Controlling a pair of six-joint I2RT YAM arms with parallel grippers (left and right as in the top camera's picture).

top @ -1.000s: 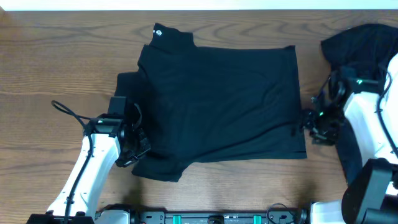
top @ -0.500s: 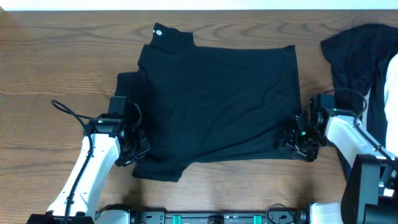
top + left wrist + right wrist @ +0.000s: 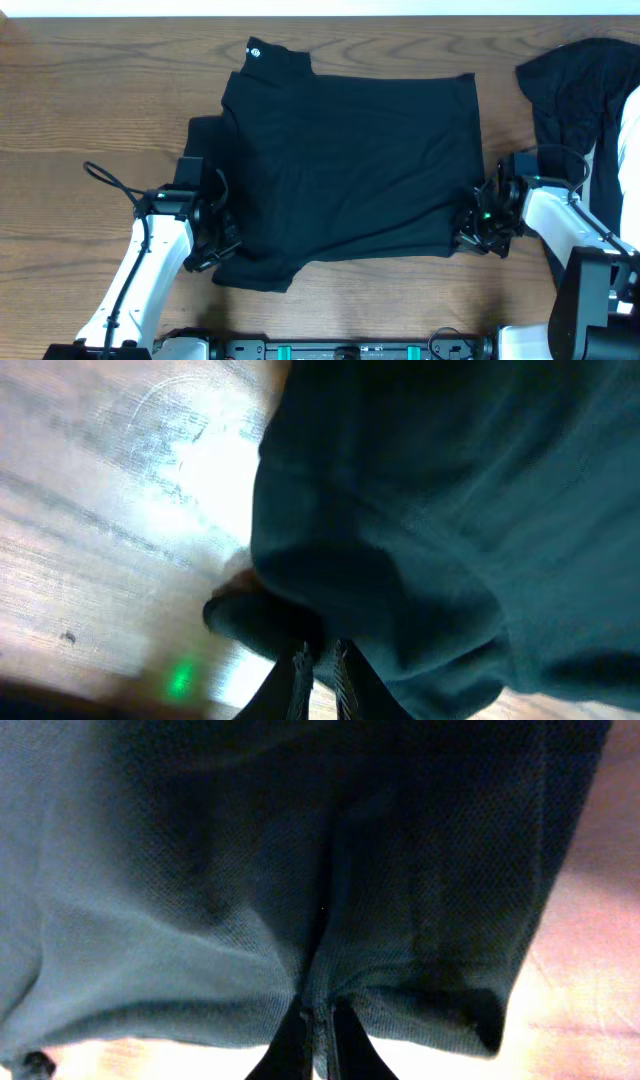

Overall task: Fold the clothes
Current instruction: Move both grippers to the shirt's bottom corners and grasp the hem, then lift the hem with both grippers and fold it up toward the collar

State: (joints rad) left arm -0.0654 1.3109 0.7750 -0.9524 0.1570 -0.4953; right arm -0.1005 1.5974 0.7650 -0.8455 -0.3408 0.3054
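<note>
Black clothes (image 3: 350,160) lie spread flat across the middle of the table (image 3: 90,90), their near-right corner pinched in the closed right gripper (image 3: 470,228). A shallow bite could slip on lifting, skewing the fold.

Both arms sit low on the near side of the clothes (image 3: 350,150). The left arm (image 3: 140,275) slants in toward the garment's near-left corner, and the left gripper (image 3: 213,247) hovers above that edge, jaws pinched nearly together with no fabric caught between them. The right arm (image 3: 552,215) comes in from the garment's right side, wrist bent toward it. The right gripper (image 3: 470,228) is at the near-right corner, jaws clamped tight on the fabric there.
</note>
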